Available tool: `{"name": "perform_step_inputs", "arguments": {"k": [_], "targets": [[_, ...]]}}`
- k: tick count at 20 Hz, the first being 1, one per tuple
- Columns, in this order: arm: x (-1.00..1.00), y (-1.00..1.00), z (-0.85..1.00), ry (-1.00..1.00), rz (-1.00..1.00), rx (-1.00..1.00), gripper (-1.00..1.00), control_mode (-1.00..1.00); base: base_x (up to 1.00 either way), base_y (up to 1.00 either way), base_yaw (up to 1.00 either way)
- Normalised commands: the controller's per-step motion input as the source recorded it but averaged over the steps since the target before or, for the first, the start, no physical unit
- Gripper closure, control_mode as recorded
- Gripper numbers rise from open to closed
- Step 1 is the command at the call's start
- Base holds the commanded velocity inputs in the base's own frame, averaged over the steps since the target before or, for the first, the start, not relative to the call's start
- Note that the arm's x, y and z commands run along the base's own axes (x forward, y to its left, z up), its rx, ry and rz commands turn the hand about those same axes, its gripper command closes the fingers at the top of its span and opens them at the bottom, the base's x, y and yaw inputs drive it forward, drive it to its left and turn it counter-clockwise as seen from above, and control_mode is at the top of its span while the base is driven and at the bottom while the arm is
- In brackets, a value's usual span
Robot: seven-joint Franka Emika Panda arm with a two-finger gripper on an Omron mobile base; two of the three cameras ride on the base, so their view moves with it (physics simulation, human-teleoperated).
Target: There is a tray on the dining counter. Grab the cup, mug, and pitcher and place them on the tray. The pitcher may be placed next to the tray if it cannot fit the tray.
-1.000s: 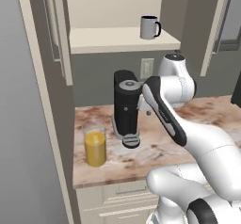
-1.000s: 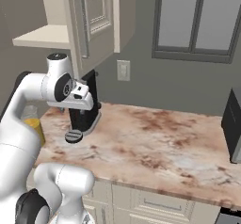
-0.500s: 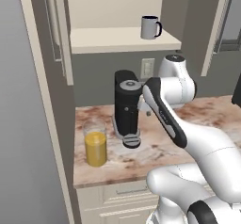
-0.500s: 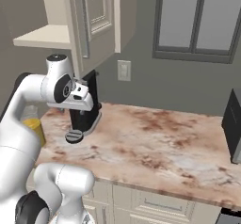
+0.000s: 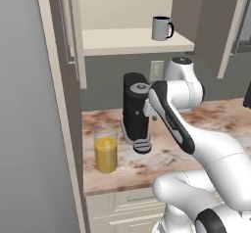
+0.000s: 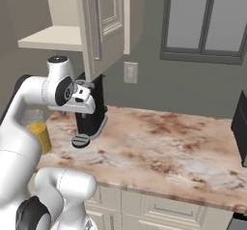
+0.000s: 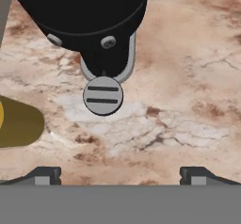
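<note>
One pitcher sits at 9 o'clock of the coffee machine; end effector spread wide, empty. Machine could be clipped during the reach, tipping the pitcher.

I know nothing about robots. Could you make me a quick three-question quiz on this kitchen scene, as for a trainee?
1. True or false: the mug stands on the open shelf.
2. What sits left of the coffee machine in the left base view?
A. a kettle
B. the pitcher
C. a toaster
3. Fill in: the gripper is ____, holding nothing.

Key: 1 true; 2 B; 3 open.
</note>
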Motion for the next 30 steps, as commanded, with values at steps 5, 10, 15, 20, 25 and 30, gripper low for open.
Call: {"name": "perform_step_inputs", "arguments": {"k": [5,10,15,20,25,30], "targets": [[0.0,0.0,0.0,0.0,0.0,0.0,-1.0,1.0,0.28,0.49,-0.02],[0.0,0.0,0.0,0.0,0.0,0.0,-1.0,1.0,0.47,0.1,-0.07],[0.0,0.0,0.0,0.0,0.0,0.0,-1.0,1.0,0.4,0.0,-0.09],[0.0,0.0,0.0,0.0,0.0,0.0,-1.0,1.0,0.04,0.0,-0.02],[0.0,0.0,0.0,0.0,0.0,0.0,-1.0,1.0,0.0,0.0,0.0],[0.0,0.0,0.0,0.0,0.0,0.0,-1.0,1.0,-0.32,0.06,-0.15]]}}
